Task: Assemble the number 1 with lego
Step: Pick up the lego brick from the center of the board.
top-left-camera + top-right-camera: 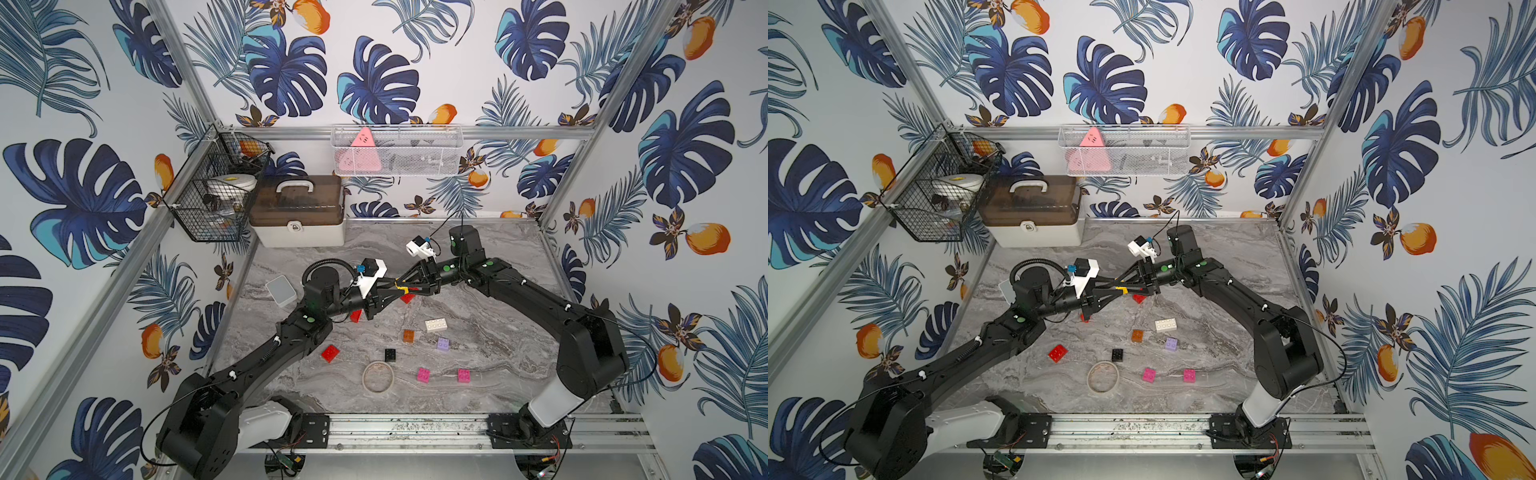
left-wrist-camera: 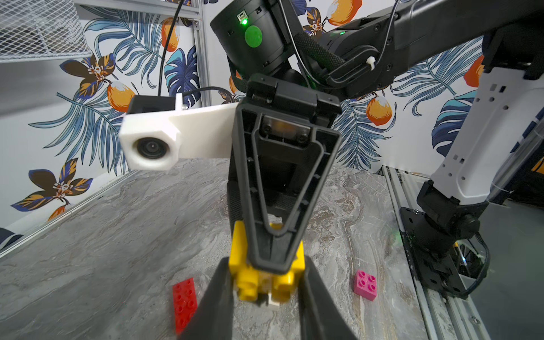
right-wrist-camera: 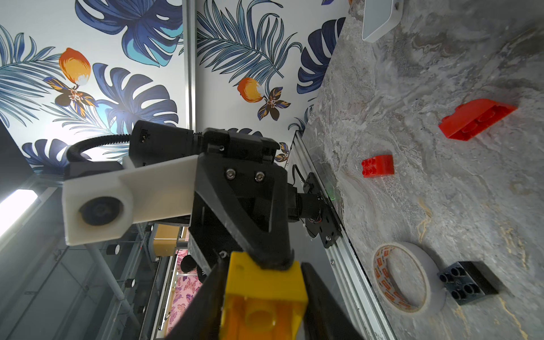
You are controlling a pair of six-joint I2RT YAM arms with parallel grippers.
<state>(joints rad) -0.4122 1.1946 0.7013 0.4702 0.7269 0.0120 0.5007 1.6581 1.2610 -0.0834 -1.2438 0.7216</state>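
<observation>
A yellow lego brick [image 1: 401, 286] [image 1: 1121, 289] hangs above the table's middle, where both arms meet tip to tip. In the left wrist view my left gripper [image 2: 265, 265] is shut on the yellow brick [image 2: 266, 273], with a finger pressed against each side. My right gripper [image 3: 262, 265] faces it, its blurred fingers standing just off the sides of the same brick [image 3: 262, 294], open. Loose on the table lie red [image 1: 330, 353], white [image 1: 435, 325], orange [image 1: 409, 336], lilac [image 1: 443, 344], black [image 1: 390, 354] and pink [image 1: 423, 374] bricks.
A tan tape ring [image 1: 377, 376] lies near the front beside the black brick. A pale grey rounded box [image 1: 281, 291] sits behind the left arm. A white storage case [image 1: 297, 216] and a wire basket [image 1: 216, 187] fill the back left corner.
</observation>
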